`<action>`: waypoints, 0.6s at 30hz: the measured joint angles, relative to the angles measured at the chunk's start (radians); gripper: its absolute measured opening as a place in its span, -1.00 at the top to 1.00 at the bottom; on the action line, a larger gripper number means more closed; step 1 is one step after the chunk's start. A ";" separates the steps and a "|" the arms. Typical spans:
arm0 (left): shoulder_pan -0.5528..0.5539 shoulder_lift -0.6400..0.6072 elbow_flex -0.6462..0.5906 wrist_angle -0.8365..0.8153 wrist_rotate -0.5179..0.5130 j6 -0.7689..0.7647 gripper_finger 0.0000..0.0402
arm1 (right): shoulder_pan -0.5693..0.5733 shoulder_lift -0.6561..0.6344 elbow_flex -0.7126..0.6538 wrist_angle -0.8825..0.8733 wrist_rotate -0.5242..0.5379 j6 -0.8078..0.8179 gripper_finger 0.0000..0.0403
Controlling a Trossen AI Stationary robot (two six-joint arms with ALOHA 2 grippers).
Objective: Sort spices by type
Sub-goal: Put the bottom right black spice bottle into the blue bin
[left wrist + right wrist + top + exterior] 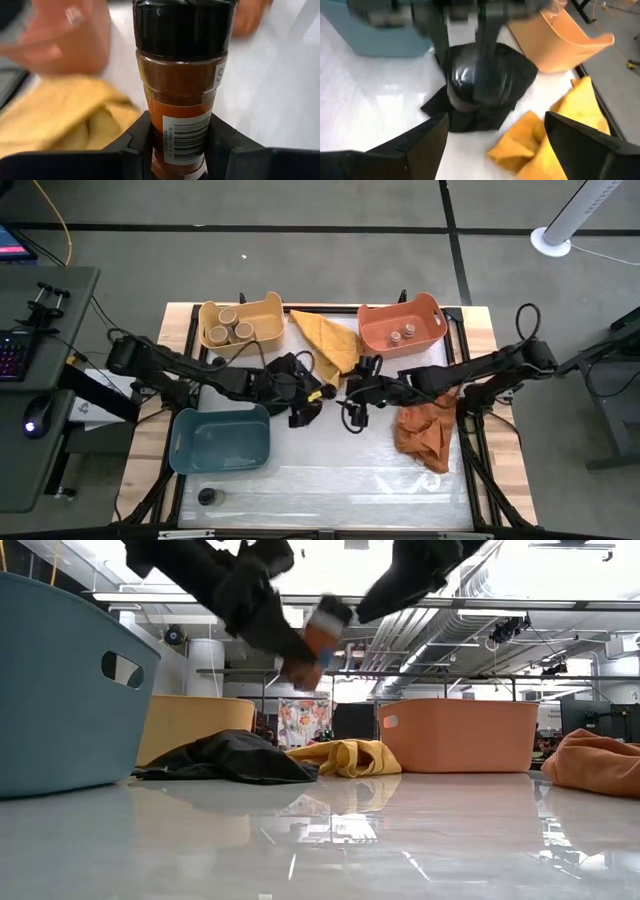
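Over the middle of the table [330, 480], the left gripper [181, 145] is clamped on a spice jar [182, 85] with a black cap, reddish-brown powder and an orange label with a barcode; the two dark fingers press the lower part of the jar from either side. From table height the same jar [318, 640] hangs well above the surface, held up in the air.

The right gripper [492, 135] is just beside it over the table's middle, its fingers spread wide apart with nothing between them. Ahead of it lies the black cloth [485, 85], with the other arm blurred above it.

The yellow bin [242, 325] stands at the far left corner with three tan-topped jars [229, 326] inside, close together. The orange bin [400, 326] is at the far right corner and holds two smaller brownish-topped jars [403, 334], side by side. The blue bin [221, 440] sits by the left edge, nearer the front. One dark-topped jar [207, 497] stands alone at the front left corner, just in front of the blue bin.

A yellow cloth [328, 340] lies between the two far bins, and an orange cloth [427, 430] is crumpled near the right edge.
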 joint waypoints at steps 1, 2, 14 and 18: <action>0.000 -0.026 -0.023 0.049 0.002 0.000 0.52 | 0.001 -0.011 -0.025 0.005 -0.001 0.014 -0.61; 0.000 -0.058 -0.054 0.113 0.011 0.000 0.52 | 0.001 -0.022 -0.057 0.014 -0.002 0.033 -0.61; -0.003 -0.144 -0.431 0.915 0.084 -0.226 0.53 | 0.001 -0.051 -0.499 1.048 -0.159 0.235 -0.61; -0.004 -0.082 -0.350 0.910 0.098 -0.205 0.54 | -0.003 -0.013 -0.452 0.997 -0.165 0.253 -0.61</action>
